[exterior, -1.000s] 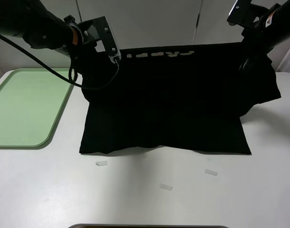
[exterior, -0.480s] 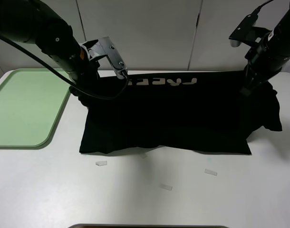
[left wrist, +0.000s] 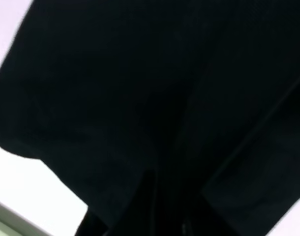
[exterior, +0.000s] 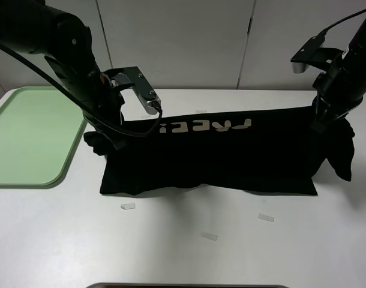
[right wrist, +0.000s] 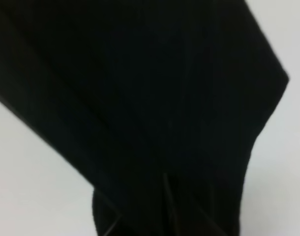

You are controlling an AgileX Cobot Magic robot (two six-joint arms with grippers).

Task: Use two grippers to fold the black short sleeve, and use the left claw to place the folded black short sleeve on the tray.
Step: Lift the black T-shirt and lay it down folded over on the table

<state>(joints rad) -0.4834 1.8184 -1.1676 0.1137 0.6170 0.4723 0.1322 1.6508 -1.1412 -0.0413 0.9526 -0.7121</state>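
Note:
The black short sleeve point(exterior: 213, 161) lies on the white table, its far half raised and drawn over the near half, whitish lettering point(exterior: 207, 126) showing upside down. The left claw point(exterior: 113, 133) grips the raised edge at its left corner, where the fabric bunches. My right gripper point(exterior: 320, 123) pinches the right corner, and a sleeve hangs down beside it. Both are shut on the cloth. Black fabric point(left wrist: 140, 98) fills the left wrist view, and the same cloth point(right wrist: 140, 98) fills the right wrist view, hiding the fingers. The mint-green tray point(exterior: 27, 135) sits at the table's left edge.
Three small white tape scraps point(exterior: 128, 206) point(exterior: 209, 236) point(exterior: 266, 217) lie on the table in front of the shirt. White cabinet panels point(exterior: 177, 42) stand behind the table. A dark edge point(exterior: 189, 286) shows at the very front.
Both grippers have come down and toward the front, carrying the shirt's far edge with them. The lettering has moved forward over the lower half, and the right sleeve now droops.

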